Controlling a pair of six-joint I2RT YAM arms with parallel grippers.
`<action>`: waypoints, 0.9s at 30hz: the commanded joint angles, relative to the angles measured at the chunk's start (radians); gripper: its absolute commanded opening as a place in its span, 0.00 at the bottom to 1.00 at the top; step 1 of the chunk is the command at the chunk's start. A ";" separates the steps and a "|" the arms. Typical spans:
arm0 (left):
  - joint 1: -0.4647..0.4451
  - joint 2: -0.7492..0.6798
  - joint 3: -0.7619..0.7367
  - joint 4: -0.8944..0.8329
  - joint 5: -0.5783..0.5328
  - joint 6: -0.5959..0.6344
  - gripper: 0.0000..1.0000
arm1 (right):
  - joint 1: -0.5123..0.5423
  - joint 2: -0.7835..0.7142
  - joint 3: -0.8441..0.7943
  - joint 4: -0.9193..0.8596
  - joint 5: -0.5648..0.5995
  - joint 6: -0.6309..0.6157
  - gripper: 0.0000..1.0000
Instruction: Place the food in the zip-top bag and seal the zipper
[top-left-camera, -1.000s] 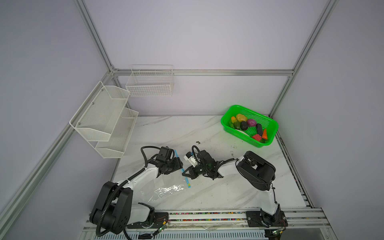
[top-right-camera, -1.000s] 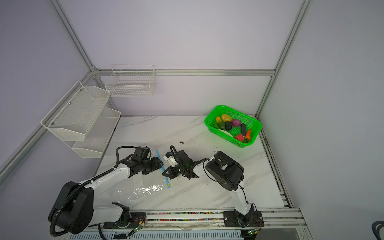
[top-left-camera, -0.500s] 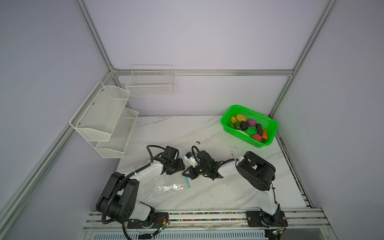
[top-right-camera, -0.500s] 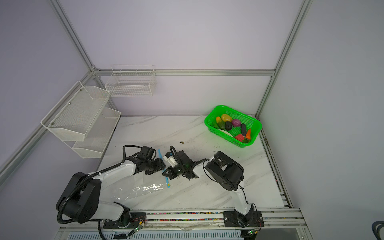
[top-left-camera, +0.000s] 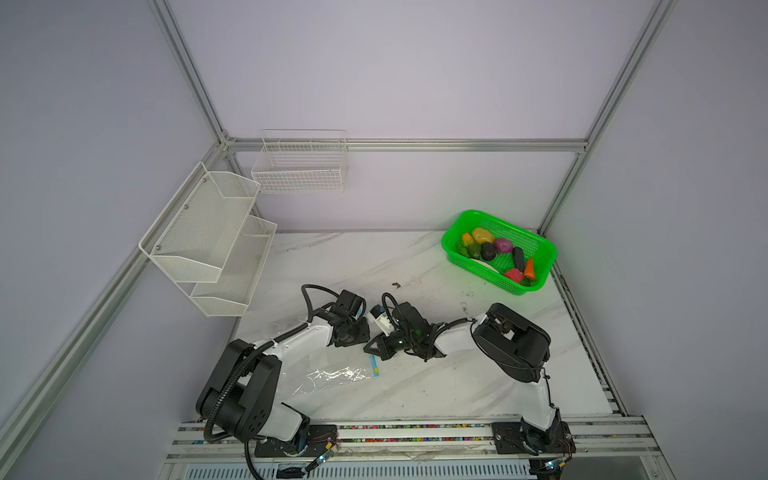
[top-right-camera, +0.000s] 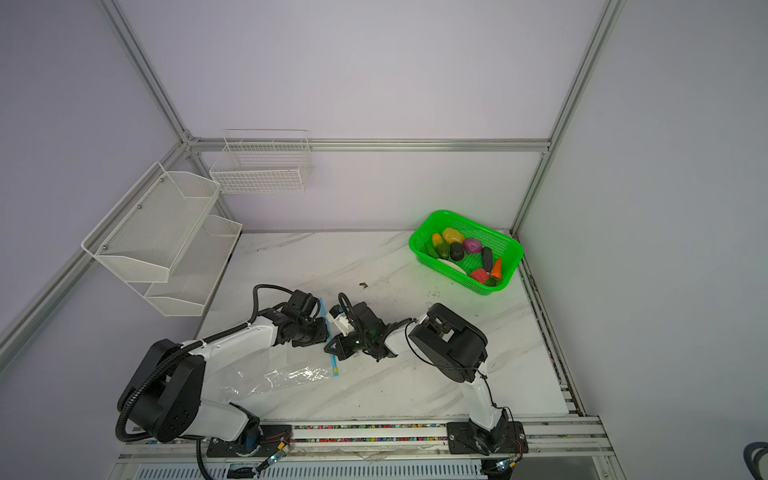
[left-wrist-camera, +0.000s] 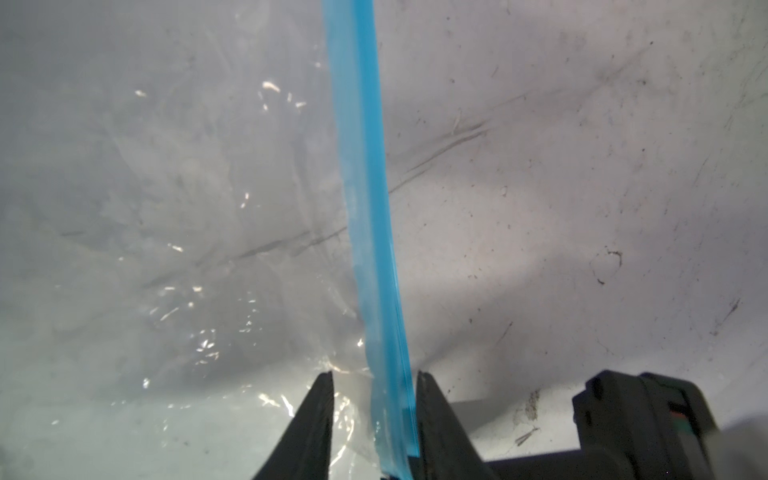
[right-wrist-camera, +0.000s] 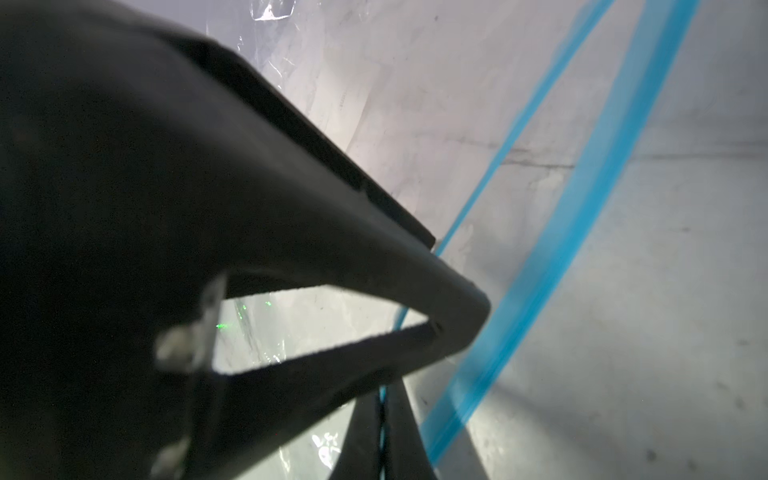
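The clear zip-top bag (top-left-camera: 332, 376) lies crinkled on the marble table, front left of centre. Its blue zipper (left-wrist-camera: 365, 208) runs between my left gripper's (left-wrist-camera: 374, 376) fingers. The strip rests against one finger, with a gap to the other, so that gripper is open. My right gripper (right-wrist-camera: 382, 415) is shut on a thin blue edge of the zipper, and a wider blue band (right-wrist-camera: 582, 208) runs beside it. In both top views the two grippers (top-left-camera: 361, 334) (top-left-camera: 371, 347) meet tip to tip over the bag's mouth. The food (top-left-camera: 498, 249) sits in the green basket (top-left-camera: 453, 237) at the back right.
White mesh shelves (top-left-camera: 208, 232) hang on the left wall and a wire basket (top-left-camera: 299, 166) on the back wall. A small dark scrap (top-left-camera: 395, 285) lies mid-table. A metal rail (top-left-camera: 395, 428) runs along the front edge.
My left arm has moved only a little, its gripper still beside the right gripper, and its jaws have narrowed around the blue zipper. The right gripper has stayed put, still shut.
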 joint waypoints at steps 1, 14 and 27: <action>-0.016 -0.012 0.083 -0.020 -0.037 0.011 0.28 | 0.011 -0.036 0.019 -0.013 0.008 -0.012 0.00; -0.039 -0.007 0.091 -0.053 -0.085 0.015 0.11 | 0.016 -0.058 0.004 -0.006 0.020 -0.010 0.01; -0.056 -0.015 0.113 -0.074 -0.117 0.012 0.00 | 0.025 -0.068 -0.004 -0.004 0.030 -0.015 0.05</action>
